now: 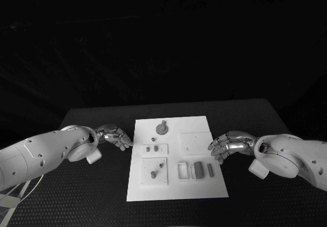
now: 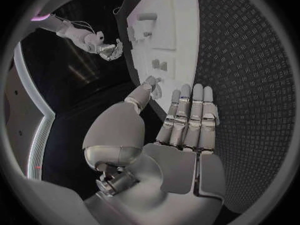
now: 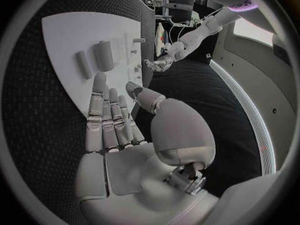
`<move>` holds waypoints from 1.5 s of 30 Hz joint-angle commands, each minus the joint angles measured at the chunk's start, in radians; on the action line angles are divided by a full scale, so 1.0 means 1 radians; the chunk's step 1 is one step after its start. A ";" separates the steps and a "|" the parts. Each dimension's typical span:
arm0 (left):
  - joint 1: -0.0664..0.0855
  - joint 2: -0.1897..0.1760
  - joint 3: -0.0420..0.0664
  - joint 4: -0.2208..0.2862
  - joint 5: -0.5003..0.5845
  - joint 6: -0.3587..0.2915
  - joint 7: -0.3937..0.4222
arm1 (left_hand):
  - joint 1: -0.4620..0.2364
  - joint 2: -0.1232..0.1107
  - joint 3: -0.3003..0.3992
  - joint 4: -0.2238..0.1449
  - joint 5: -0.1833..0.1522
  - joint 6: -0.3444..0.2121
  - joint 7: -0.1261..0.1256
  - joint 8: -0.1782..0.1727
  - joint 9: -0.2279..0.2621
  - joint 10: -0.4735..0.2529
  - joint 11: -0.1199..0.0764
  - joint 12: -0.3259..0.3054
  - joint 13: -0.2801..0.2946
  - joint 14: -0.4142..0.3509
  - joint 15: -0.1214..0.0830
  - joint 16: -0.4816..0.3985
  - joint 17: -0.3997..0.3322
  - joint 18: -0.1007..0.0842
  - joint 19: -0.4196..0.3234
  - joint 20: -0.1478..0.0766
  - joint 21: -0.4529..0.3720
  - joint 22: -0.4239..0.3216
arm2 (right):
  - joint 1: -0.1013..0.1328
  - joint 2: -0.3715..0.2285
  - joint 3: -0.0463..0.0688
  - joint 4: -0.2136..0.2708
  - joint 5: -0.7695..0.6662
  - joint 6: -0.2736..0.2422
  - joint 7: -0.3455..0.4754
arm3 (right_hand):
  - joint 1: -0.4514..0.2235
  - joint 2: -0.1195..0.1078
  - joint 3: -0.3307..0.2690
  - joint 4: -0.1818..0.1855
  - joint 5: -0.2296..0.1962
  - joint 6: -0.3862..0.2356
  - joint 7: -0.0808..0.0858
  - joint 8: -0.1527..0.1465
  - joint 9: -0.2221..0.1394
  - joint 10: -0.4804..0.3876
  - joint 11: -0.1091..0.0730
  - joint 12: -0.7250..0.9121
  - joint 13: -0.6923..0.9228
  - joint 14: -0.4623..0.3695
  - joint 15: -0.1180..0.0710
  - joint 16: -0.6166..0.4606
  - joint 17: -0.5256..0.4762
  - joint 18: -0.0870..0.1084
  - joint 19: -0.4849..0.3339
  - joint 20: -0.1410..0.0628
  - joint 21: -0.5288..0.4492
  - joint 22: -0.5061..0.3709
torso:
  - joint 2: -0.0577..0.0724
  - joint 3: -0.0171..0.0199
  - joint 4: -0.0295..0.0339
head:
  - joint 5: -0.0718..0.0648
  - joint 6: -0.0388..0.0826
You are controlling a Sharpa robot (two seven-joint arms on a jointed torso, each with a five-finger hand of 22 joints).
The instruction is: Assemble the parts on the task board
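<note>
The white task board [image 1: 178,158] lies flat in the middle of the black table [image 1: 89,189], its long side running away from the robot. The left hand [image 1: 114,137] hovers just beside the board's left edge, about level with its far half, fingers held together and slightly curled with nothing in them; from the left wrist view the fingers [image 2: 187,116] stretch out side by side over the table's dotted surface, with the thumb reaching toward the board's edge [image 2: 181,45]. The right hand [image 1: 228,144] sits at the board's right edge, fingertips well above the rim, and it too holds nothing; the right wrist view shows its fingers [image 3: 106,117] extended flat near the board's corner [image 3: 75,40]. On the board, a round part with a short stem [image 1: 162,126] lies near the far end. Two small pegs [image 1: 152,149] stand in a plate left of centre. A dark oblong part [image 1: 199,170] and a paler bar [image 1: 210,170] lie side by side at the near right, next to a rectangular frame [image 1: 183,170]. Another small piece [image 1: 155,172] rests on a square plate at the near left.
</note>
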 commanded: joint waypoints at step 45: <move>0.006 -0.068 0.001 0.204 0.351 -0.239 0.212 | -0.157 -0.013 -0.062 0.029 -0.006 -0.075 0.016 -0.042 -0.016 -0.138 0.050 -0.040 -0.032 -0.057 0.026 -0.060 0.001 -0.008 -0.053 0.017 -0.034 -0.029 | 0.040 0.120 0.001 0.115 -0.527 0.128 -0.464 | -0.434 -0.118 -0.046 0.362 -0.001 0.237 -0.095 0.028 0.196 0.232 -0.162 0.945 0.651 0.436 -0.227 1.013 0.928 0.013 0.207 -0.267 0.801 0.661 | 0.001 -0.0072 0.0002 | -0.029 -0.026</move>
